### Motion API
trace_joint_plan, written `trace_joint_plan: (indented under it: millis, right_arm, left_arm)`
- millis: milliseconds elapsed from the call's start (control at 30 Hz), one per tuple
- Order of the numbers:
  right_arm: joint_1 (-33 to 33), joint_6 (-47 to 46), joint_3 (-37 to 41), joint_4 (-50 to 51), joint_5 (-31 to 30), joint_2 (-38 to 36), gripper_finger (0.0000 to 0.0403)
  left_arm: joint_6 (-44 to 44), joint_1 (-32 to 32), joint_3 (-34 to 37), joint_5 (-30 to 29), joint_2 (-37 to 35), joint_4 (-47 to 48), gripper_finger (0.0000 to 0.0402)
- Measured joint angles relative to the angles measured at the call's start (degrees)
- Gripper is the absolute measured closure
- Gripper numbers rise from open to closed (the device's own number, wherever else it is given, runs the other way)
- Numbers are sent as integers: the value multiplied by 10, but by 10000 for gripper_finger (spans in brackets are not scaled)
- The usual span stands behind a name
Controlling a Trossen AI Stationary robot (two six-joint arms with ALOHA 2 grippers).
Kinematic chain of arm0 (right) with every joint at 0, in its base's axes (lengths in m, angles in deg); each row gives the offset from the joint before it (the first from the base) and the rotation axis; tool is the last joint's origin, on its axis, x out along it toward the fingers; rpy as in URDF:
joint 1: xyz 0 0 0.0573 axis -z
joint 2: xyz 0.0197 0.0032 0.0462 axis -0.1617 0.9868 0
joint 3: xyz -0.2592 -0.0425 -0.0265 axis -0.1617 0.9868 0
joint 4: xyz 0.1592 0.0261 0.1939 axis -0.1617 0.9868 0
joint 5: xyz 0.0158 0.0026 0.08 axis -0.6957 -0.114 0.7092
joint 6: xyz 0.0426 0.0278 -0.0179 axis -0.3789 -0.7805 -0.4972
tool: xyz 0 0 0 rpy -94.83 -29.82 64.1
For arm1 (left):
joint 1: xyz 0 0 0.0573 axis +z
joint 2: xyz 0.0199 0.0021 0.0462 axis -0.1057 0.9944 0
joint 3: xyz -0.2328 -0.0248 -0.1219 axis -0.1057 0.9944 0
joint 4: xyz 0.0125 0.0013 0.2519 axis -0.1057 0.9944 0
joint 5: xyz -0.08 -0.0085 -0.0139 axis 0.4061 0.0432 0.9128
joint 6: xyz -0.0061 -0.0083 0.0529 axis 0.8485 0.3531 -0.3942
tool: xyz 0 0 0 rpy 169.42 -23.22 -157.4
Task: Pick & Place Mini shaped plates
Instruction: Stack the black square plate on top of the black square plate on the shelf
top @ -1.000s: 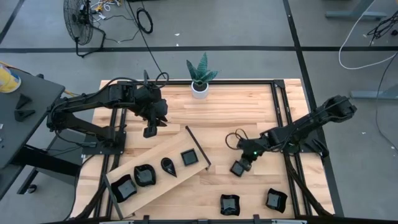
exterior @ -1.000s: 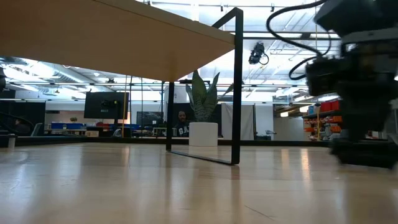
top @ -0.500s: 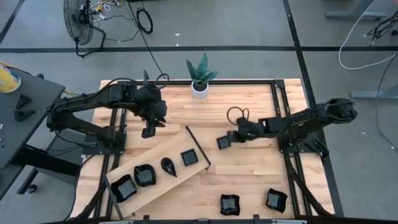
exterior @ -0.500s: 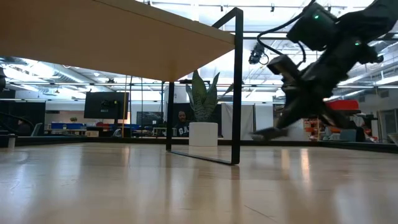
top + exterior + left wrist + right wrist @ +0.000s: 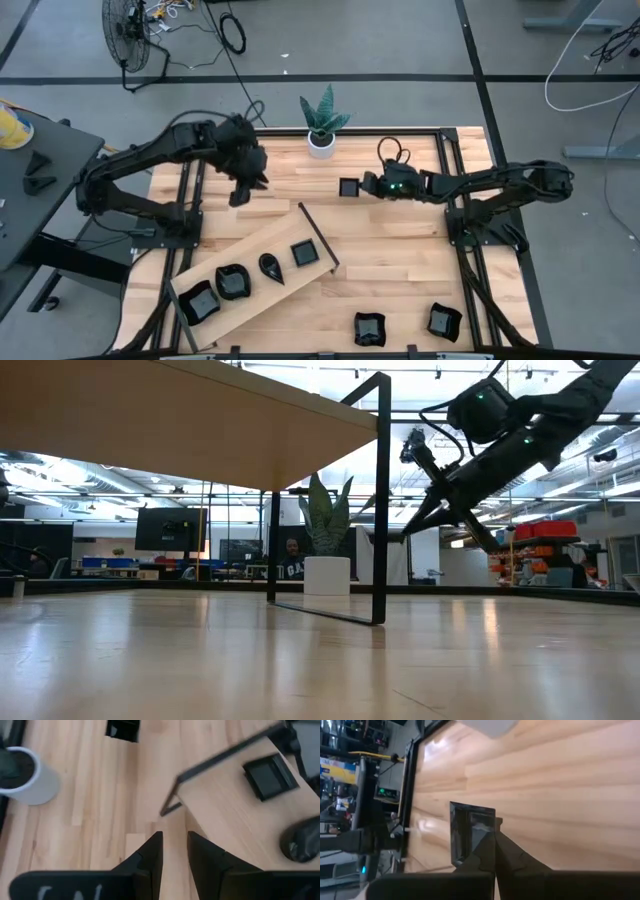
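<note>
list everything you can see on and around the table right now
small plates on the board: four, black, in a row on the raised wooden board.
plates on the table: two, black, at the near edge.
held plate: one, black, square, carried in the air above the table's middle.
board: one, light wood, on a black frame, left of centre.
plant pot: one, white with green leaves, far edge.
table: one, light wood.
fan: one, black, on the floor beyond.
left gripper: dark, empty, fingers slightly apart, above the table's far left.
right gripper: dark, shut on the held plate.
</note>
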Motion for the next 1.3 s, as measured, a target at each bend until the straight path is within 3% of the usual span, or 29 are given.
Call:
trace_joint_plan:
  millis: [300, 633, 1033, 1300]
  right_arm:
    - [20, 51, -72, 8, 1, 51, 403]
    - [21, 61, -216, 9, 44, 228, 403]
    - [36, 79, -417, 9, 141, 424, 403]
    - [32, 84, -523, 44, 153, 504, 403]
  left_arm:
    - [30, 83, 75, 41, 0, -79, 325]
    - [88, 132, 181, 53, -4, -125, 326]
    - [140, 171, 187, 4, -4, -126, 322]
    - [153, 188, 187, -10, -4, -121, 305]
